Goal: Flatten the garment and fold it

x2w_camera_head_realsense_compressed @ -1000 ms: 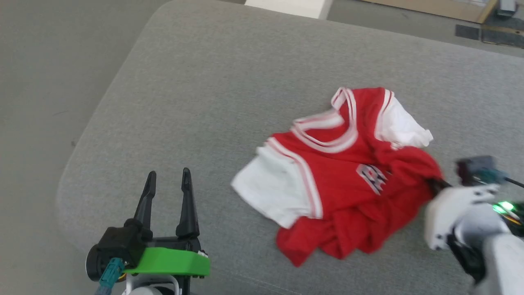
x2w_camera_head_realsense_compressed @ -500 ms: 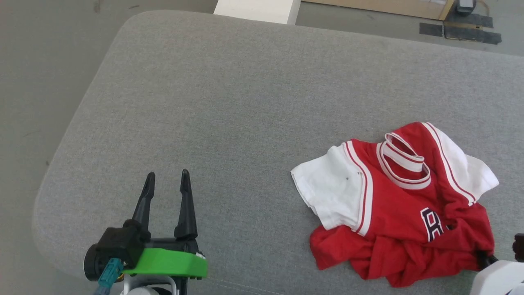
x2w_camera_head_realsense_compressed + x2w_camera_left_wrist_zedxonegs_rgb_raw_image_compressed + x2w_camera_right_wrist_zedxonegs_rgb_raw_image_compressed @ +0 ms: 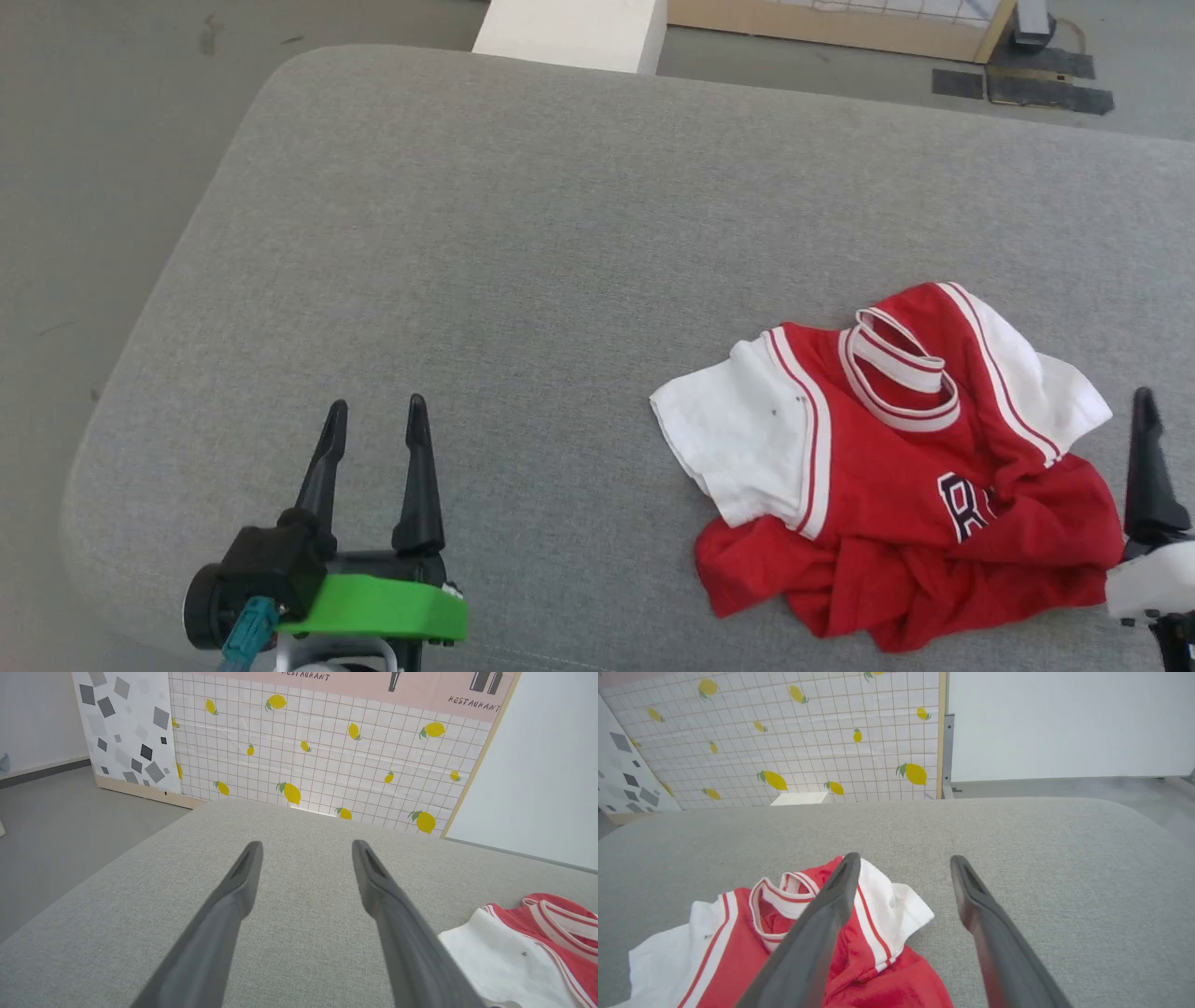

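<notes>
Lying crumpled by the near edge of the grey cushion, toward its right end, the garment shows its collar and both white sleeves, with the lower half bunched up. The right hand hovers just beside it, fingers wide and empty. The left hand, also wide and empty, sits well apart. Flattening should go best by pinching a single layer at each hem corner and drawing both toward the near edge.

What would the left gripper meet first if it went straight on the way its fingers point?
Probably only the bare grey fabric cushion; depth is unclear. The left gripper points past the crumpled red-and-white jersey T-shirt, which lies off to its right.
</notes>
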Robot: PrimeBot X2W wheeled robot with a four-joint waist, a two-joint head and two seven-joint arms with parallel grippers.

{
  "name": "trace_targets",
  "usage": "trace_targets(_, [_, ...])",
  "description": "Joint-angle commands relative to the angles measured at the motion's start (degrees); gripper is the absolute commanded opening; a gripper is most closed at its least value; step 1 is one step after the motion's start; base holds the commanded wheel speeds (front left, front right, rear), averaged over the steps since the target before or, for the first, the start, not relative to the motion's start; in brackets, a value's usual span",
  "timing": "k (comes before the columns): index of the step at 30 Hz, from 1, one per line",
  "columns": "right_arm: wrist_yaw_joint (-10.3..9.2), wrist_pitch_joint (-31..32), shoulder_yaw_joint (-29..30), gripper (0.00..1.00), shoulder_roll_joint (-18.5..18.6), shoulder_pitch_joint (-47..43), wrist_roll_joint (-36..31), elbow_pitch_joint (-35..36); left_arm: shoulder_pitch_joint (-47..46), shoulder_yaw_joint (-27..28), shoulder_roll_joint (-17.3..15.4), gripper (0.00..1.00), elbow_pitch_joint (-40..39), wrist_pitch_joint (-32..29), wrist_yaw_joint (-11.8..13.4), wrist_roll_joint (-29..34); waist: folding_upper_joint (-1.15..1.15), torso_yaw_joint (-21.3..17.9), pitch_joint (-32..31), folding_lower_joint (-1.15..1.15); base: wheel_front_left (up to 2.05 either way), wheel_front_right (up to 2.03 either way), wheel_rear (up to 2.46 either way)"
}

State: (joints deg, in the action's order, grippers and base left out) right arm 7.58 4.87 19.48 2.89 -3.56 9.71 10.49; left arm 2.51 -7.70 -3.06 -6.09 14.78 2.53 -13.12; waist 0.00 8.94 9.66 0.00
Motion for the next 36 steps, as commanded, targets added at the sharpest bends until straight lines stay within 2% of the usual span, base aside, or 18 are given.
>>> trace_targets(1, [-0.09,-2.5,0.2,1.0,0.0,-0.4,0.8,-0.1,0.9,0.2,0.2,1.0,-0.2,0.2,-0.2,-0.1,0.0,-0.4,-0.1,0.0,0.0,0.0,0.0])
trace_targets(7, [-0.09,-10.5,0.9,1.0,0.0,-2.6,4.2,-4.3,1.7,0.1,0.2,1.0,0.0,0.2,-0.5,0.3,0.0,-2.1,-0.3,0.0,0.0,0.0,0.0])
trace_targets(12, [-0.09,-13.0,0.2,1.0,0.0,-2.5,4.7,-6.3,-1.0,-1.9,-0.5,1.0,2.7,-0.2,-2.5,1.9,0.0,-3.7,0.3,0.0,0.0,0.0,0.0])
trace_targets(13, [-0.09,-13.6,-0.1,1.0,0.0,-1.8,4.7,-7.0,-5.6,-4.4,-1.3,1.0,5.3,-4.3,-4.4,3.0,0.0,-4.2,0.8,0.0,0.0,0.0,0.0])
trace_targets(19, [-0.09,-14.1,-0.7,1.0,0.0,-0.7,4.8,-8.0,-17.4,-9.4,-1.6,1.0,11.2,-17.1,-7.5,3.3,0.0,-4.8,2.5,0.0,0.0,0.0,0.0])
trace_targets(25, [-0.09,-14.3,-1.7,1.0,0.0,0.3,5.1,-8.6,-25.5,-13.4,-1.4,1.0,17.3,-29.3,-8.9,1.9,0.0,-6.1,4.4,0.0,0.0,0.0,0.0])
trace_targets(31, [-0.09,-14.5,-2.1,1.0,0.0,0.9,5.5,-9.4,-28.7,-17.1,-2.2,1.0,23.0,-37.0,-9.7,-0.5,0.0,-7.6,5.8,0.0,0.0,0.0,0.0])
trace_targets(36, [-0.09,-15.0,-2.4,1.0,0.0,1.3,6.0,-10.2,-30.3,-17.7,-2.6,1.0,25.7,-41.1,-9.4,-1.7,0.0,-8.6,7.1,0.0,0.0,0.0,0.0])
